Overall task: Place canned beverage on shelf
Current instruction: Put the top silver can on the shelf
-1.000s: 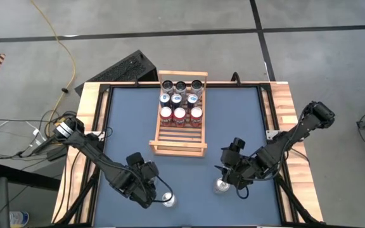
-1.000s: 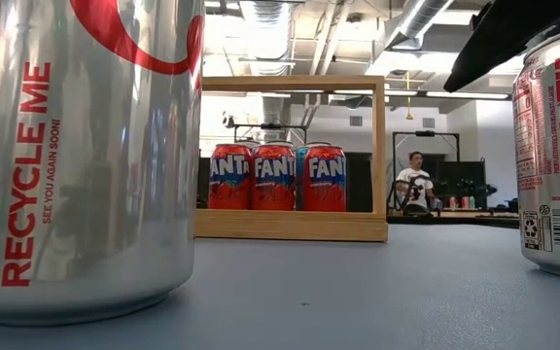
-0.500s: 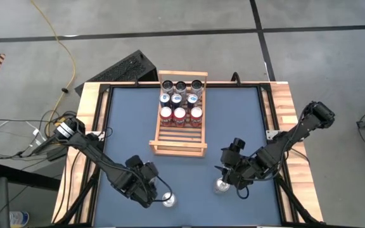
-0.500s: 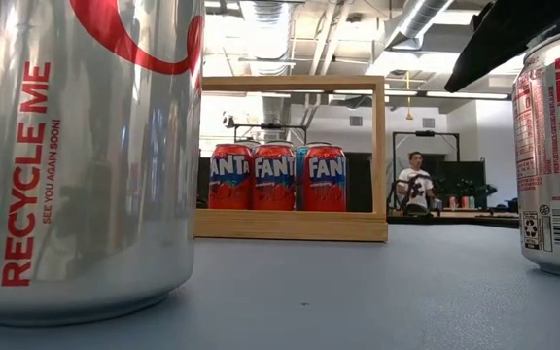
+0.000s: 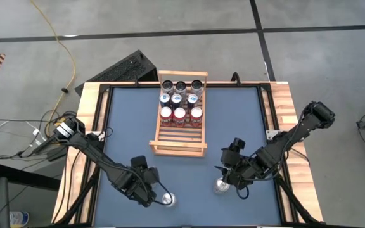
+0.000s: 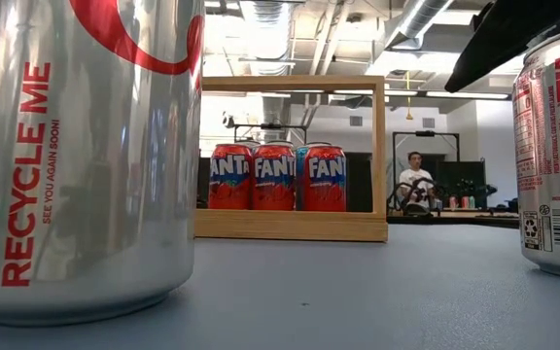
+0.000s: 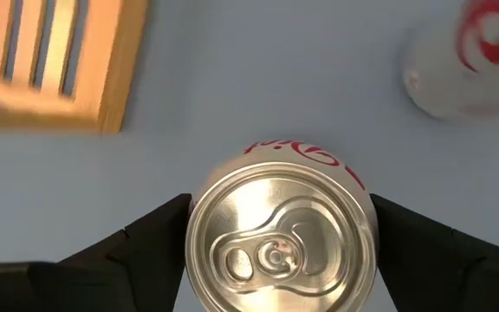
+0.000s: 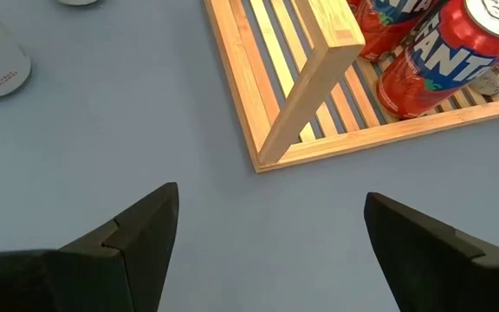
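The blue bench (image 5: 125, 126) is occupied by the slatted shelf (image 5: 177, 136), nine cans at its far end. A silver can (image 7: 280, 238) stands near the bench's front edge, flanked by the left hand (image 7: 275, 251), fingers just touching, not clearly clamped. Rigid, smooth, slippery: mid-wall is best gripped. The right hand (image 8: 271, 234) is held open, empty.

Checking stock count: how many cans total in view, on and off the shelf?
11. Nine on the shelf, three rows of three at its far end. Two silver cans on the table's near side: one between the left gripper's fingers, one below the right gripper.
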Available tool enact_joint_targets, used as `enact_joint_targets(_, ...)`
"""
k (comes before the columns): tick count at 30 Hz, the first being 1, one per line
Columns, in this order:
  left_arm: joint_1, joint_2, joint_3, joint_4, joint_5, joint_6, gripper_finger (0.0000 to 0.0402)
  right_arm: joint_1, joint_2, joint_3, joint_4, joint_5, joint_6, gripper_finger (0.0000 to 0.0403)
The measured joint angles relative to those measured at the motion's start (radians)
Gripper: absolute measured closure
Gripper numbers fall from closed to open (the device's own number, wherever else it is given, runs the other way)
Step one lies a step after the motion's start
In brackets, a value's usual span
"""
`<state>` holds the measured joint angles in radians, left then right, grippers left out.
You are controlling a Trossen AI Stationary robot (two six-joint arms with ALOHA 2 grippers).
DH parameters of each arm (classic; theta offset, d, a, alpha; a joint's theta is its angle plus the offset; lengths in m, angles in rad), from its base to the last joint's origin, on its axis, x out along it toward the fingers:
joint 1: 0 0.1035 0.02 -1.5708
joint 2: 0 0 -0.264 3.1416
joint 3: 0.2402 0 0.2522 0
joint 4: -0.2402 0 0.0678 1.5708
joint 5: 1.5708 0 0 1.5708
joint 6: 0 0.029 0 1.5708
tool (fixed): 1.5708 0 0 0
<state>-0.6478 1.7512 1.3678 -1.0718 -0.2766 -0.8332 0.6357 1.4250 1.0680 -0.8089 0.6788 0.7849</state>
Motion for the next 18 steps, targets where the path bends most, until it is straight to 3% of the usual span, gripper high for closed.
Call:
enact_joint_targets(8, -0.031, 0.0, 0.0, 0.033, -0.048, 0.455, 0.0106, 0.012, 0.0, 0.0, 0.002, 0.0, -0.004, 0.0065)
enact_joint_targets(12, -0.038, 0.0, 0.0, 0.066, 0.013, 0.702, 0.0105, 0.024, 0.0, 0.0, 0.006, 0.0, -0.005, 0.0065)
enact_joint_targets(18, -0.016, -0.023, -0.002, 0.126, 0.096, 0.799, 0.0105, 0.026, 0.0, 0.0, 0.009, 0.0, 0.03, 0.0065)
